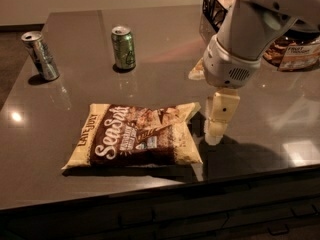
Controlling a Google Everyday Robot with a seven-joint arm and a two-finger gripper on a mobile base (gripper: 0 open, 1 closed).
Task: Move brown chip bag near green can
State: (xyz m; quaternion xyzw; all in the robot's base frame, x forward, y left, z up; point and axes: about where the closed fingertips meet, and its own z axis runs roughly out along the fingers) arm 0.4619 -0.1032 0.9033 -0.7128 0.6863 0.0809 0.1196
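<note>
The brown chip bag lies flat on the dark table near its front edge, with "Sea Salt" in white script. The green can stands upright behind it, toward the back of the table. My gripper hangs from the white arm just off the bag's right edge, low over the table and pointing down. It holds nothing that I can see.
A silver-grey can stands tilted at the back left. A black wire basket and a snack bag sit at the back right, behind the arm. The table's front edge runs just below the chip bag.
</note>
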